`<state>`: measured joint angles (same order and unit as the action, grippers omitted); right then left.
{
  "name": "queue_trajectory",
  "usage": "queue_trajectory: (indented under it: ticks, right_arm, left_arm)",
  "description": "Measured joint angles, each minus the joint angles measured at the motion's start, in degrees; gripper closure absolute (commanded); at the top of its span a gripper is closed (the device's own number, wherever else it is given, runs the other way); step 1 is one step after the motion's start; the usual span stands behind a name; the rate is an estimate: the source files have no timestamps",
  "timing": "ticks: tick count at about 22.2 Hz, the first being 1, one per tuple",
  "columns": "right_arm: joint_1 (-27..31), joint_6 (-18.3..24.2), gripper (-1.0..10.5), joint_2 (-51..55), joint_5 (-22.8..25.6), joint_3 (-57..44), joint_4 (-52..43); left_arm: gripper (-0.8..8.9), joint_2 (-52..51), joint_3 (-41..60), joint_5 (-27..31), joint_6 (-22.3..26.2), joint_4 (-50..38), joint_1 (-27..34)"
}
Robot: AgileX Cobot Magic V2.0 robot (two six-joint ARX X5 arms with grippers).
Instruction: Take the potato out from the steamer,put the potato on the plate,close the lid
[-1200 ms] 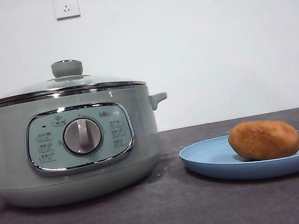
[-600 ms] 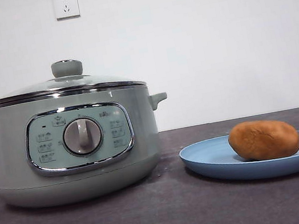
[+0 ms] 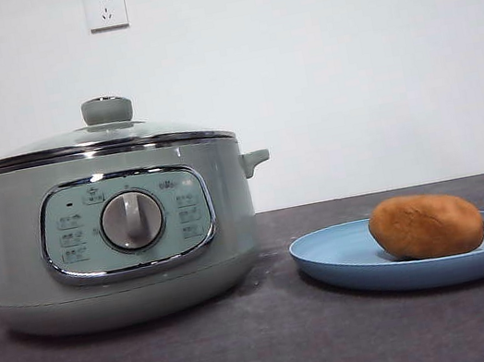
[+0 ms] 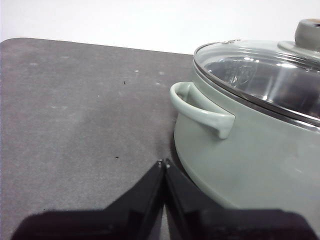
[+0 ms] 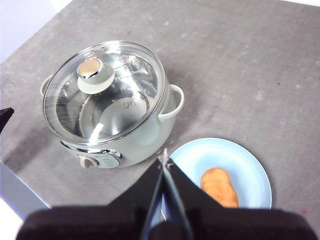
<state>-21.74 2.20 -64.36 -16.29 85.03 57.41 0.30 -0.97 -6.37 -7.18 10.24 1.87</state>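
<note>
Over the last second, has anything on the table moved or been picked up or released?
Nothing visibly changed. The potato lies on the plate, the lid sits closed on the steamer, and no arm enters the front view. Both pincers, left and right, are shut and hold nothing.

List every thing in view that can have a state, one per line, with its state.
steamer: closed, upright on the table.
lid: seated on the steamer.
potato: lying on the plate.
plate: flat on the table beside the steamer, holding the potato.
left gripper: shut, empty, low beside the steamer's side handle.
right gripper: shut, empty, high above steamer and plate.
</note>
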Motion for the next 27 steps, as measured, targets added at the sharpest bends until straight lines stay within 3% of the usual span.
queue_trajectory:
  ticks: [21, 24, 27]
  right_arm:
    - [0.02, 0.0, 9.5, -0.02, 0.0, 0.0, -0.33]
    - [3.78, 4.61, 9.5, 1.36, 1.31, 0.0, 0.17]
    - [11.41, 5.99, 9.5, 6.12, 1.22, -3.3, -4.35]
  left_arm:
    - [8.17, 0.02, 0.0, 0.0, 0.0, 0.0, 0.0]
    - [8.17, 0.0, 0.0, 0.0, 0.0, 0.0, 0.0]
    - [8.17, 0.02, 0.0, 0.0, 0.0, 0.0, 0.0]
